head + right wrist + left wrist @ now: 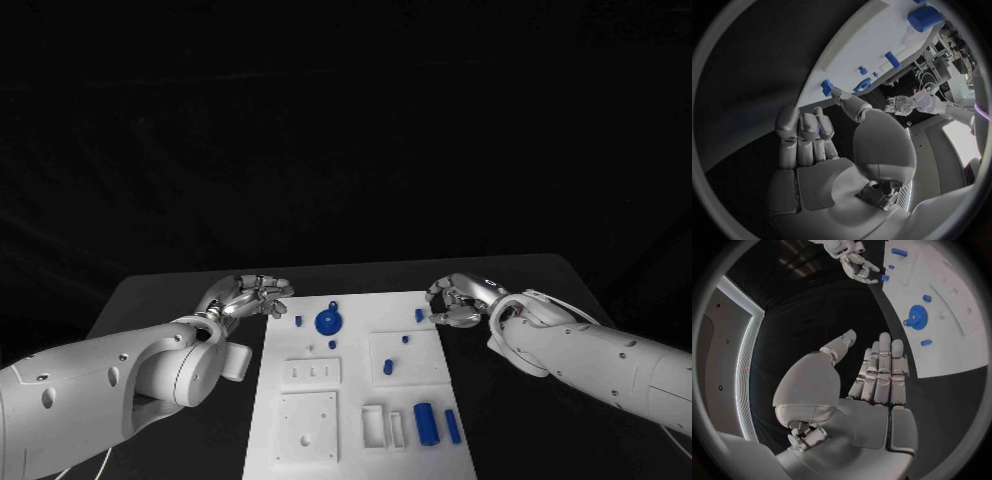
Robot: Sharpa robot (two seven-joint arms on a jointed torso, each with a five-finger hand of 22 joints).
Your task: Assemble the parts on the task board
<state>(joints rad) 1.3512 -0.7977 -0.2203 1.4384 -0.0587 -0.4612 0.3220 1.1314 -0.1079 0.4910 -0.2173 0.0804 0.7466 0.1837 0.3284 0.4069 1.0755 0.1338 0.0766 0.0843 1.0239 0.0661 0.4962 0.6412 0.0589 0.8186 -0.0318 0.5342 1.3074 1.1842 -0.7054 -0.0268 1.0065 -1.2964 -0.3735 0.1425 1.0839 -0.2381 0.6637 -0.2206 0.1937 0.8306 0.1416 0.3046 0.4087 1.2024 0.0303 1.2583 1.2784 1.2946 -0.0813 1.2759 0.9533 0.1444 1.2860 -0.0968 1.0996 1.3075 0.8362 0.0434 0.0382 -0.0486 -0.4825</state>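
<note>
— The white rectangular task board (361, 385) of matte plastic: where does it lie relative to the hands?

— Between them, lengthwise on the black table (159, 300). The silver left hand (245, 297) hovers just beside the board's far left corner, fingers loosely curled and apart, nothing held; its wrist view shows the palm bare and the fingers (882, 367) nearly straight. The silver right hand (459, 300) sits at the far right edge, fingers bent inward close to a small blue peg (420, 315) standing at that edge. Its thumb tip (837, 93) lies right next to the peg (826, 87) in the wrist view; whether it touches or pinches it, I cannot tell.

— And outward from the hands?

— Nearest the left hand, a round blue toothed gear (329, 322) lies flat on the board, with a short blue pin (299, 321) beside it. Further toward the robot, raised white square blocks with small holes, another blue peg (388, 367), then a smooth blue cylinder (424, 419) and a slimmer blue rod (453, 426) lying side by side near the right edge.
</note>
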